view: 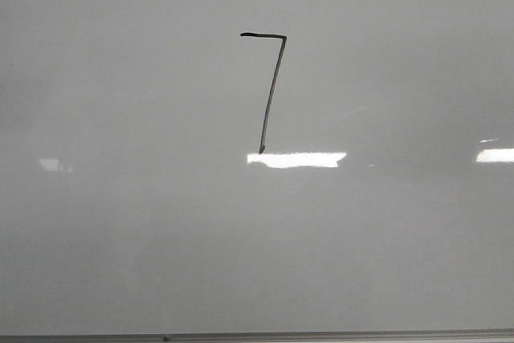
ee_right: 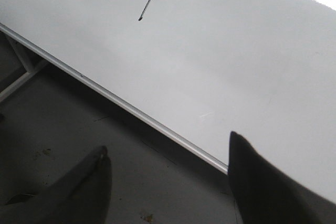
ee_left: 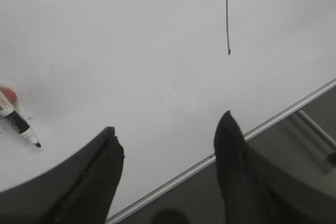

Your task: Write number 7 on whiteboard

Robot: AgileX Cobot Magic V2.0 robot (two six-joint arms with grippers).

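The number 7 is drawn in thin black marker on the whiteboard, a short top stroke joined to a long slanted downstroke. It also shows in the left wrist view, and its lower tip shows in the right wrist view. My left gripper is open and empty, above the whiteboard's near edge. My right gripper is open and empty, over the whiteboard's frame edge and the floor. Neither gripper shows in the front view.
A marker with black tip lies uncapped on the board in the left wrist view. The thin metal frame edge runs along the board's near side. Dark floor and stand legs lie beyond the edge.
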